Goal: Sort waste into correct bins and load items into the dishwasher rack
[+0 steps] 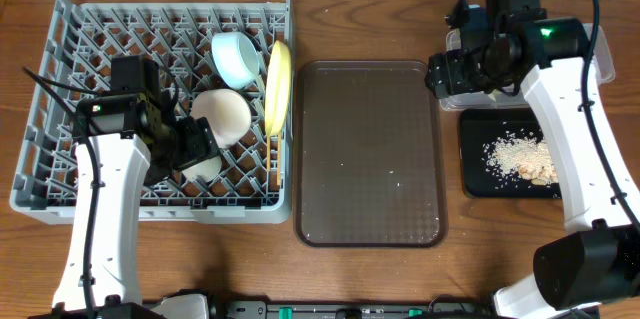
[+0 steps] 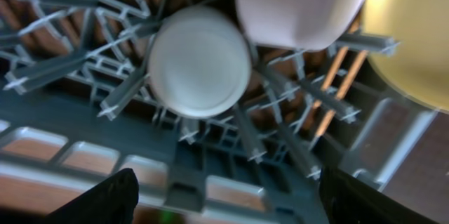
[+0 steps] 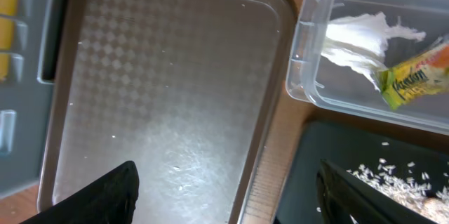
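lettering on wrapper (image 3: 414, 76), too blurred to read

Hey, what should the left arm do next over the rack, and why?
Probably lift the left gripper straight up, away from the rack. Its fingers are spread with nothing between them, and the small white cup rests on the rack, apart from the gripper.

The wooden table (image 1: 470, 269) carried a grey dishwasher rack (image 1: 150, 210) at left, a brown serving tray (image 1: 370, 159) mid-table, and a clear tub (image 3: 309, 76) behind a black tray (image 1: 478, 164) at right.
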Motion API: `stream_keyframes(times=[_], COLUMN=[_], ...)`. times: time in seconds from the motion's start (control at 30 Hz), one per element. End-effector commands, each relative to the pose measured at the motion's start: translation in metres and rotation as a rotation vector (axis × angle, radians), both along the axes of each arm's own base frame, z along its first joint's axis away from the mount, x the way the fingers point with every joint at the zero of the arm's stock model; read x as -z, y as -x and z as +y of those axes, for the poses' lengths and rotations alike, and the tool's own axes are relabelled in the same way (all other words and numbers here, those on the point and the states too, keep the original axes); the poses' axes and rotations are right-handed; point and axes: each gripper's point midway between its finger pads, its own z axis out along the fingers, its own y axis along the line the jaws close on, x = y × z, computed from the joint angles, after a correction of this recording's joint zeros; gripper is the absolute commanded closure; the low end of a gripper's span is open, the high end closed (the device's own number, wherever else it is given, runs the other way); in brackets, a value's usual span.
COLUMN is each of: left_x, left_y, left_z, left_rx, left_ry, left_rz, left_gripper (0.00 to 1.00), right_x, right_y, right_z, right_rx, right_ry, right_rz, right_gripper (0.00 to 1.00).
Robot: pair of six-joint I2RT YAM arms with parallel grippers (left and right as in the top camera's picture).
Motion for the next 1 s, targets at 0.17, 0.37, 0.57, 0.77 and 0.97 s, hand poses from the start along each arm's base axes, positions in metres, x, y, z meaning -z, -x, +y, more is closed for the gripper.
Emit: stream_keyframes(times=[0.17,0.37,0.57,0.77,0.97], left_x=[-0.006,-0.027,-0.051,-0.062,-0.063], left_y=[0.031,0.054,0.076,0.081,0.077], left_z=[0.003,0.001,-0.004,-0.004,-0.004], left_rx=[0.064,0.065,0.046,0.042,0.042], left_ry=[-0.06,-0.098,-0.115,-0.123,-0.126], left_rz=[-0.076,-0.294,-0.491,-0.558,-0.564], left_gripper=[0.16,0.15,0.15,0.14,0.14], right_x=[0.026,0.037,0.03,0.024,0.024], right_y=[0.02,0.044,0.091,0.137,0.174], right_z=[-0.009,-0.013,-0.026,-0.038,-0.04], right_rx=[0.108,0.127,0.149,0.162,0.148], right_ry=[0.04,0.009,-0.019,-0.023,-0.039], right_rz=[0.099,-0.005,-0.228,-0.33,-0.305], right_gripper=[0.28,0.25,0.01,0.01,0.01])
